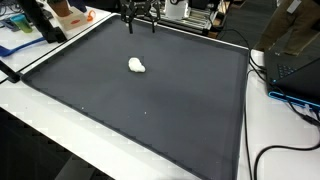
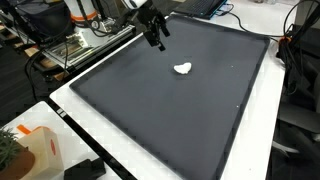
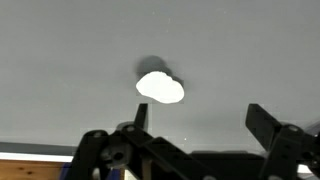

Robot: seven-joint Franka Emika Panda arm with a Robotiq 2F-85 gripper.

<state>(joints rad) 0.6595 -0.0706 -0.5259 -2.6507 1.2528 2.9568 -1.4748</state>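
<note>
Plainly, nothing is gripped yet: the tool (image 1: 140,24) is held wide open and empty above the far edge of the black mat (image 1: 150,115), and the small white lump (image 1: 137,65) is seen untouched on the mat, just nearer than the tool and apart from it. Bare mat is found all round the lump; the mat's edges, the white tabletop (image 1: 40,125) and the cables (image 1: 290,100) at the right are well apart from it.

lump (image 1: 137,65) on mat (image 1: 150,115), mat on table (image 1: 285,135), end effector (image 1: 140,25) over mat's edge, apart from lump
</note>
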